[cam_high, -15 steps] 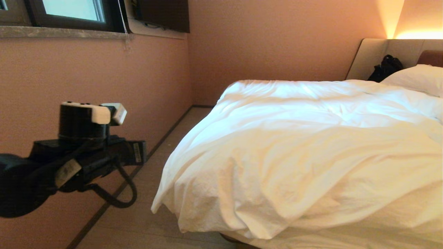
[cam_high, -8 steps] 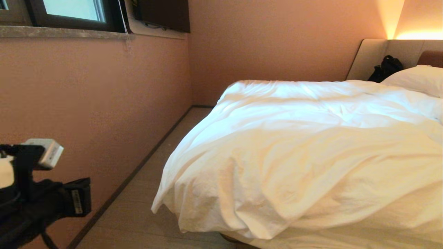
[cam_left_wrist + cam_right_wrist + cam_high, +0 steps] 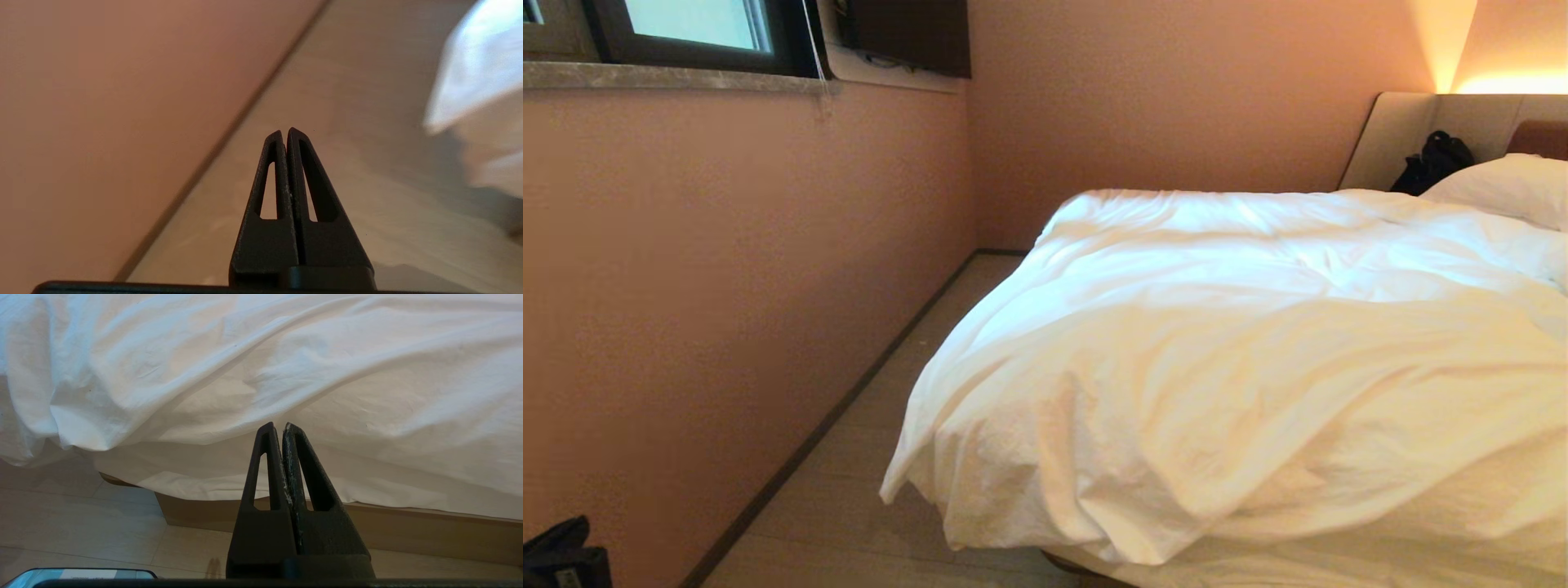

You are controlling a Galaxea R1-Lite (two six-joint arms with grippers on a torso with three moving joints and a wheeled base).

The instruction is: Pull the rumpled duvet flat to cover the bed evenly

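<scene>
- A pillow point(image 3: 1503, 186) and a black bag point(image 3: 1433, 159) are sitting at the bed's point(image 3: 408, 528) head end.
- The duvet point(image 3: 1241, 367) is hanging off the bed, ahead of the right gripper point(image 3: 282, 426) and beside the left gripper point(image 3: 285, 132); both jaws are staying clenched, empty.

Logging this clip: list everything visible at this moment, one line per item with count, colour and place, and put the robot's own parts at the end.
duvet: one, white, creased, spread over the bed, its near corner hanging past the bed's edge.
bed: one, tan wooden base showing under the white linens.
pillow: one, white, at the head end.
headboard: one, beige padded, with a brown panel at the far right.
black bag: one, against the headboard beside the pillow.
window: one, dark frame, upper left wall.
floor: pale, between wall and bed.
left gripper: black, shut, empty, over the floor by the wall.
right gripper: black, shut, empty, low before the bed's side.
</scene>
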